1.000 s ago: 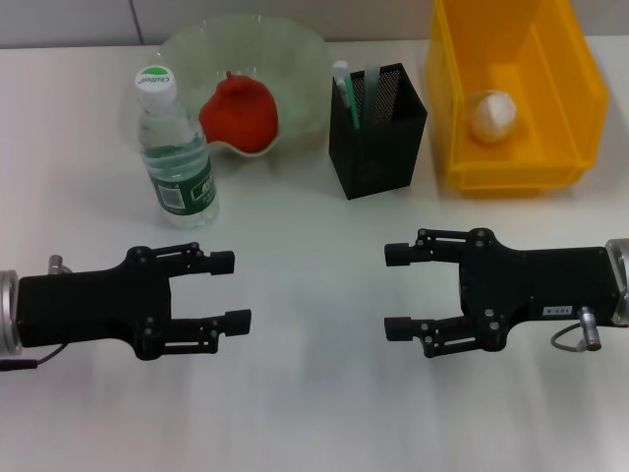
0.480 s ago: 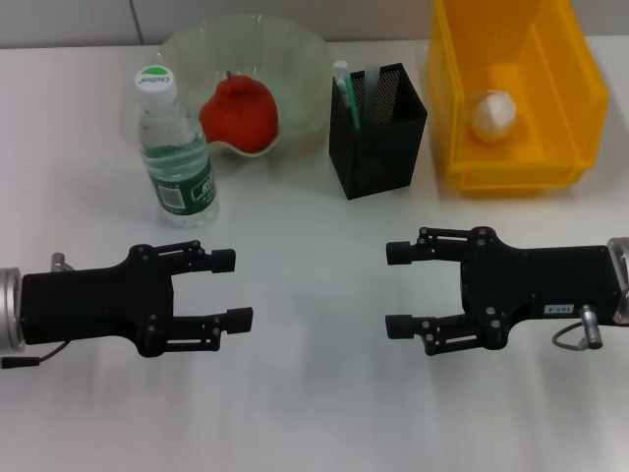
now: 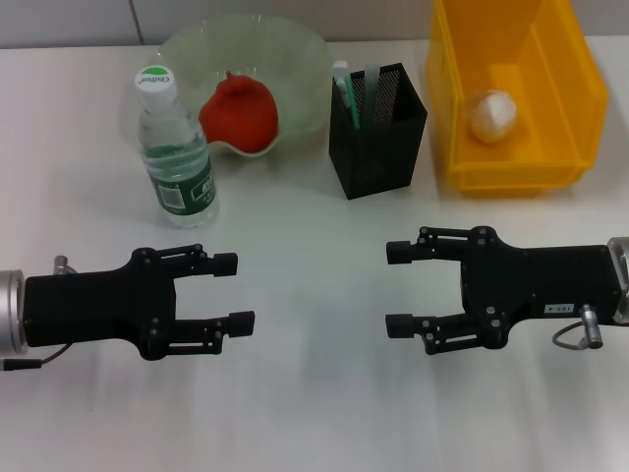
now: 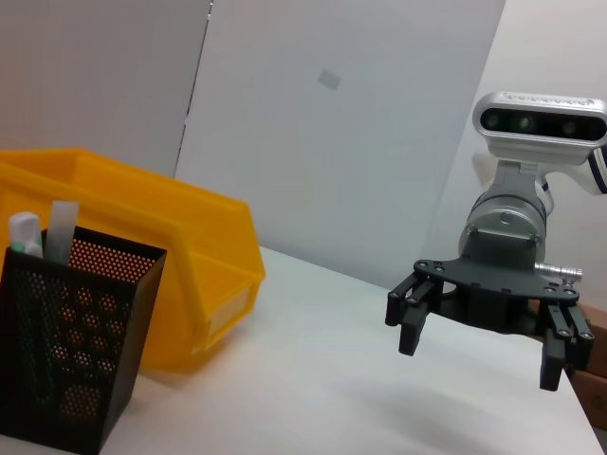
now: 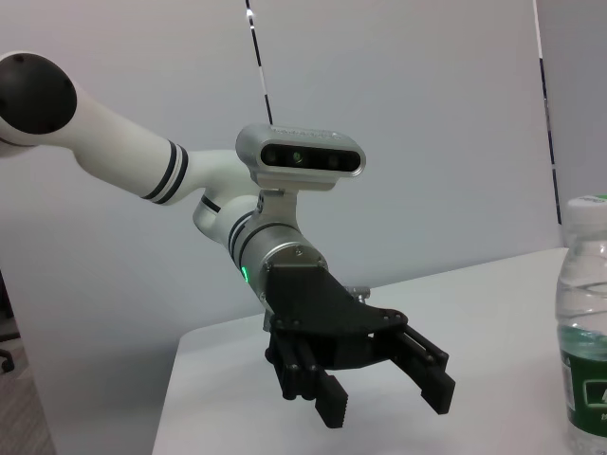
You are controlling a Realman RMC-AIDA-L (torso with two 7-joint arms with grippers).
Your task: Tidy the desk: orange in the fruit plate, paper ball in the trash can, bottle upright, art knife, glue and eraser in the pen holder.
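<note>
On a white desk (image 3: 314, 413), the left gripper (image 3: 236, 291) hovers low at the near left, its fingers spread apart and holding nothing. Behind it the bottle (image 3: 175, 147) stands upright, just beside the fruit plate (image 3: 285, 49), which holds the orange (image 3: 239, 113). At centre, the pen holder (image 3: 378, 133) contains the art knife (image 3: 344, 93) and the glue (image 3: 374, 90). Far right, the paper ball (image 3: 491, 115) lies inside the trash can (image 3: 570, 88). The right gripper (image 3: 397, 289) hovers at the near right, fingers apart, empty.

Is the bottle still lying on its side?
No, the bottle stands upright on the desk, cap up, beside the fruit plate.
</note>
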